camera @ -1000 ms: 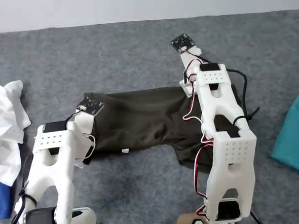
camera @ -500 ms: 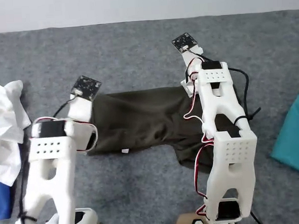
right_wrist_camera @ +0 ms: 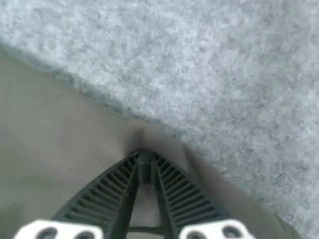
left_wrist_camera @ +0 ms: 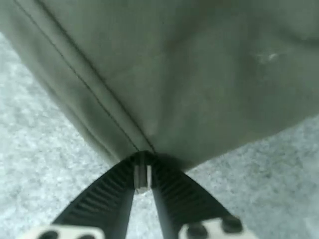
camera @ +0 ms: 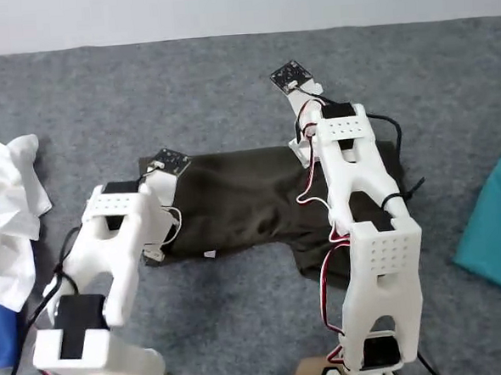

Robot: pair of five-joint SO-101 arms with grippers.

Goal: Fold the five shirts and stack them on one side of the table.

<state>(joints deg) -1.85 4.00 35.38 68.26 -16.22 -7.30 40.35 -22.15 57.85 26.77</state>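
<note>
So the dark olive shirt [camera: 234,201] was lying pretty much in the middle of the grey carpeted surface [camera: 227,78], spread out mostly flat but wrinkly, with both arms on it. The left arm [camera: 111,264] was bent over the shirt's left edge and the right arm [camera: 362,206] stretched across its right part, covering some of the fabric from above.

From the left wrist view, the left pincer [left_wrist_camera: 142,172] was clamped down on the shirt's edge, right where a stitched seam ran into it. The ribbed black fingers [left_wrist_camera: 112,191] were pressed together with a bit of cloth bunched at the tips. There was something small and pale between the tips, but I couldn't tell what it was.

The right pincer [right_wrist_camera: 144,169] was pinched shut on the shirt too, grabbing it just at the border where olive cloth met bare carpet. You could see the fabric puckering up into a little ridge at its fingers [right_wrist_camera: 112,191].

A tiny white tag [camera: 209,254] showed at the shirt's near edge, just beside the left arm.

Off at the left side there was a crumpled white shirt [camera: 5,211] sitting partly on a blue garment [camera: 0,339], well apart from the olive one. Over at the right edge lay a teal shirt [camera: 500,232], also well away from both arms.
</note>
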